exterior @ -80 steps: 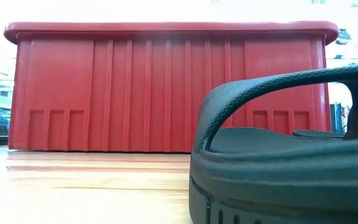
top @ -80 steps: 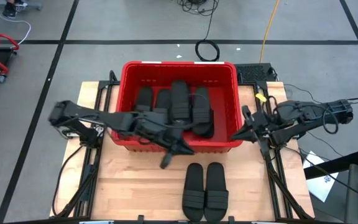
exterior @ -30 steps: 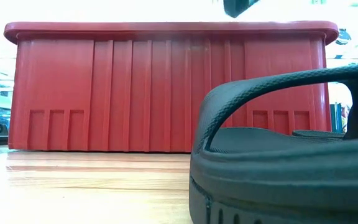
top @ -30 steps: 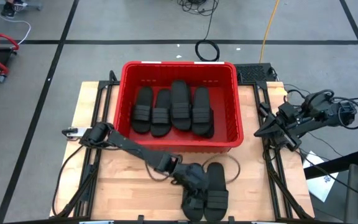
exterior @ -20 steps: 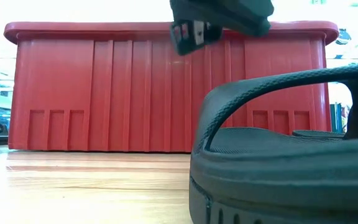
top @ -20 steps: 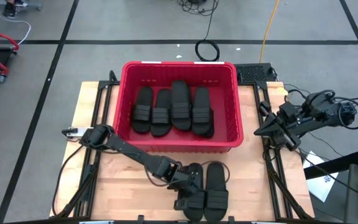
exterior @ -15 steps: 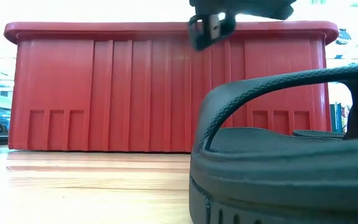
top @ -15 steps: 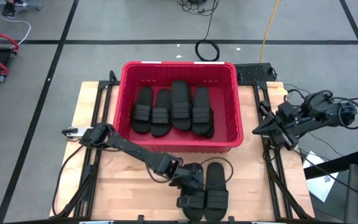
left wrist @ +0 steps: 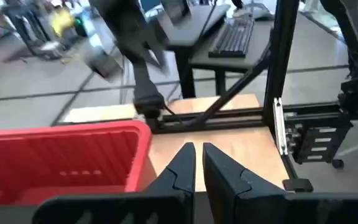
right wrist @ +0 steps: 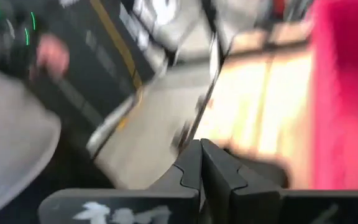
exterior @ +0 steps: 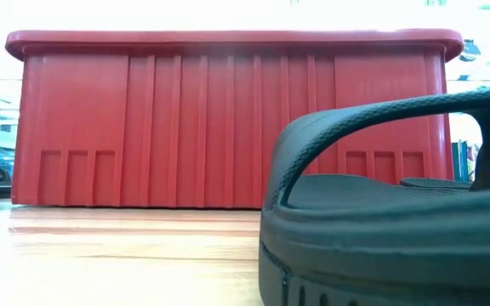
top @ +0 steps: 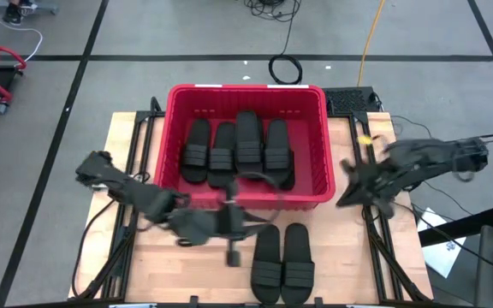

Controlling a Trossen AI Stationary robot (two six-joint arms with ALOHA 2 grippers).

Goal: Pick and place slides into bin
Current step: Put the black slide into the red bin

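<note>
- The left gripper (top: 229, 224) hangs over the wooden table (top: 144, 257), in front of the red bin's (top: 246, 94) near wall and just left of the two slides on the table; its outline is smeared in the high view.
- In the left wrist view its two dark fingers (left wrist: 180, 163) stand almost together with only a thin gap between them, and nothing is held.
- Ahead of those fingers lie bare tabletop and a black frame post (left wrist: 277, 93), with the bin's corner off to one side.
- Two slides (top: 282, 261) lie side by side on the table, just right of the left gripper and nearer the front edge than it; they touch each other along their long sides.
- Four more slides (top: 238, 150) lie in a row in the bin, with another showing from under the rightmost, beyond the left gripper on the far side of the near wall.
- From table height, one slide (exterior: 381, 212) fills the right foreground, its strap arching over the sole, with the bin's ribbed wall behind it.
- The right gripper (top: 349, 192) sits past the bin's right wall, at the table's right edge, well apart from every slide.
- Its fingers (right wrist: 191, 163) are pressed together and empty in the right wrist view.
- A blurred person (right wrist: 11, 124) shows at that view's edge, beyond the table.
</note>
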